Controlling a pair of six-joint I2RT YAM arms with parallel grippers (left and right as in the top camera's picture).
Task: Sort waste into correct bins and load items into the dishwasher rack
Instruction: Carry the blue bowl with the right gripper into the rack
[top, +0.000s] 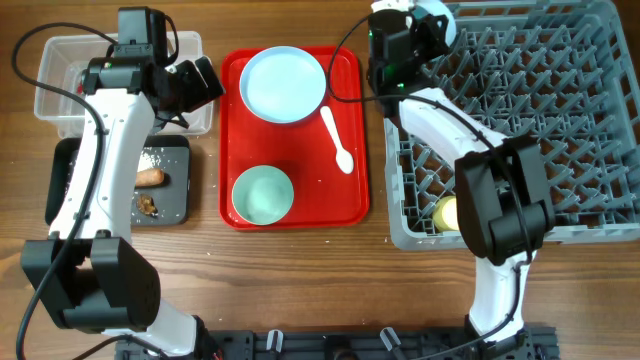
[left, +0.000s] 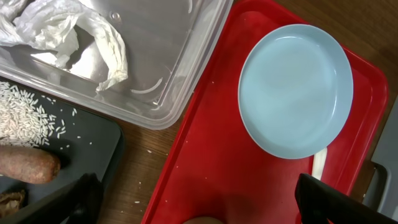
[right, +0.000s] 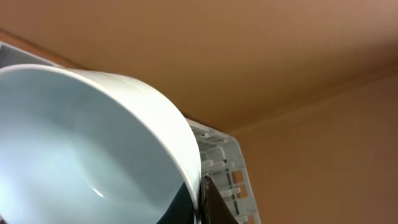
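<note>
My right gripper (top: 437, 28) is shut on the rim of a pale blue bowl (right: 81, 149) and holds it tilted over the far left corner of the grey dishwasher rack (top: 590, 120). A yellow cup (top: 446, 213) stands in the rack's near left corner. My left gripper (left: 202, 204) is open and empty above the clear tub's right edge. The pale blue plate (top: 283, 84), a second bowl (top: 262, 194) and the white spoon (top: 338, 140) lie on that tray. Crumpled white paper (left: 68, 31) lies in the clear tub (top: 60, 60). Rice grains (left: 25, 115), the sausage piece (top: 150, 178) and dark crumbs (top: 147, 205) lie in the black tray (top: 178, 200). No red wrapper shows clearly.
The flat red serving tray (top: 350, 195) sits between the bins on the left and the rack on the right. A few grains lie on the wooden table (left: 140, 186) beside the black tray. The left arm reaches over both bins.
</note>
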